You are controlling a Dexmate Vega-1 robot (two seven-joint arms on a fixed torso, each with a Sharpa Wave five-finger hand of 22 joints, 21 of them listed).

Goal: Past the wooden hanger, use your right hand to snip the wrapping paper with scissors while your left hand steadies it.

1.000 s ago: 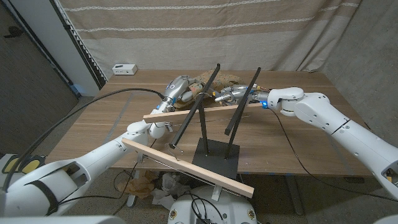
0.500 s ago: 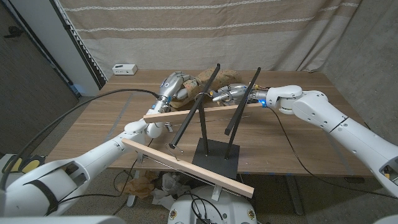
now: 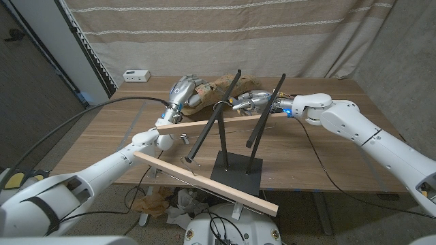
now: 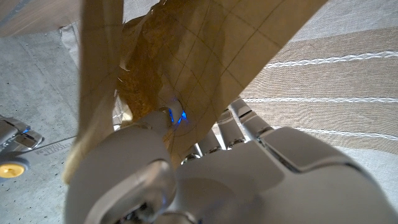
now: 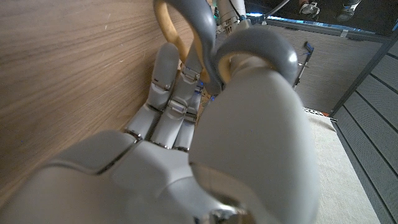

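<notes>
Striped curtain (image 3: 225, 27) hangs behind the wooden table (image 3: 327, 146).

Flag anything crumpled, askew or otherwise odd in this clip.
The brown grid-printed wrapping paper is rumpled and bunched in the left hand, not flat. Scissors with grey-and-yellow handles sit in the right hand. Nothing else stands out.

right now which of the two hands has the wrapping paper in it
The left hand: it grips the tan wrapping paper lifted off the table. The right hand holds the scissors instead.
</notes>
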